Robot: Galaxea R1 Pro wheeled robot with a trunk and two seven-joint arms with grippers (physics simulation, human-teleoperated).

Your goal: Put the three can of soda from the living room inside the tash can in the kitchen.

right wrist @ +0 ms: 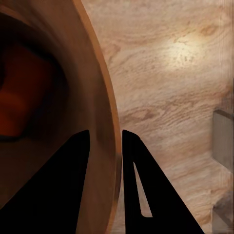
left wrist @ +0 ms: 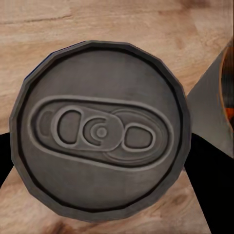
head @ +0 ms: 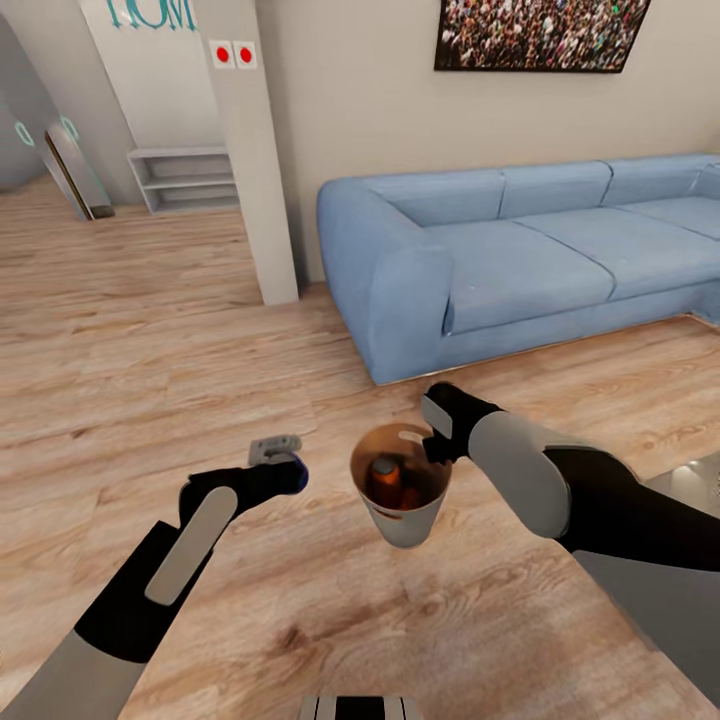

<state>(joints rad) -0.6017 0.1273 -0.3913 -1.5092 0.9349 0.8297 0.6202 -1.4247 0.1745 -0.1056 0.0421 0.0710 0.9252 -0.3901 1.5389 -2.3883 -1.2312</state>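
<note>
The tash can (head: 404, 522) hangs just above the wood floor, and my right gripper (head: 436, 450) is shut on its rim. In the right wrist view the fingers (right wrist: 78, 165) straddle the brown wall of the tash can (right wrist: 73, 73). Two orange cans of soda (head: 386, 480) lie inside it, and one orange can (right wrist: 19, 97) is blurred in the right wrist view. My left gripper (head: 272, 474) is shut on the blue can of soda (head: 277, 450), left of the bin. That can's silvery top (left wrist: 100, 131) is close up between the dark fingers (left wrist: 212, 180).
The light-blue sofa (head: 500, 250) stands ahead to the right, under a framed crowd picture (head: 540, 30). A white pillar (head: 255, 150) rises ahead to the left, with a low white shelf (head: 185, 180) behind it. A glossy table corner (head: 700, 475) sits at the right edge.
</note>
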